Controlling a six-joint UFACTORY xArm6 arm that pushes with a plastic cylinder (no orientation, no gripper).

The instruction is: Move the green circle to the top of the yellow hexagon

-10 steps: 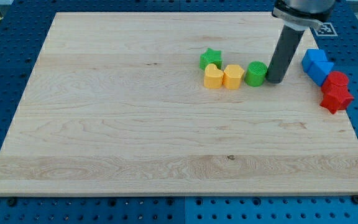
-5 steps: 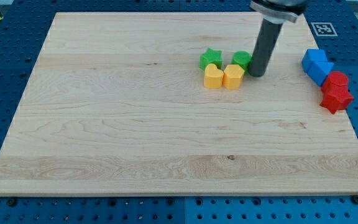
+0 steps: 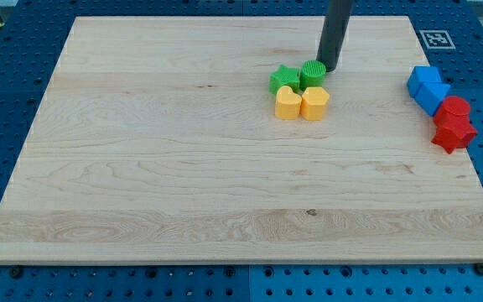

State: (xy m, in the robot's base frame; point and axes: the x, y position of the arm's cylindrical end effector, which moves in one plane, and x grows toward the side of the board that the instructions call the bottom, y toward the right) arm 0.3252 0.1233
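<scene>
- Biggest thing here is the pale wooden board (image 3: 183, 168) with visible grain. It fills most of the view and sits on a blue pegboard table (image 3: 7, 67).
- Next up is my dark straight rod coming down from the view's top. My tip (image 3: 326, 67) is on the board just to the view's right of the green circle, touching it or close to it, hard to say which. There's no claw on this thing, so nothing is being grasped, it's only a bare rod end resting by the block.
- Over near the board's right edge there are two blue blocks (image 3: 427, 88) pressed together; can't make out their exact shapes.
- Right below those, two red blocks (image 3: 453, 124), also pushed up against each other and touching the blue pair. The lower one looks kind of star-like.
- The yellow hexagon block (image 3: 314, 102) sits in the centre-right cluster, with a yellow heart block (image 3: 288, 103) touching it on the view's left.
- The green circle block (image 3: 312, 74) is directly above the yellow hexagon, touching its top edge.
- A green star block (image 3: 283, 79) sits just left of the circle, above the yellow heart.
</scene>
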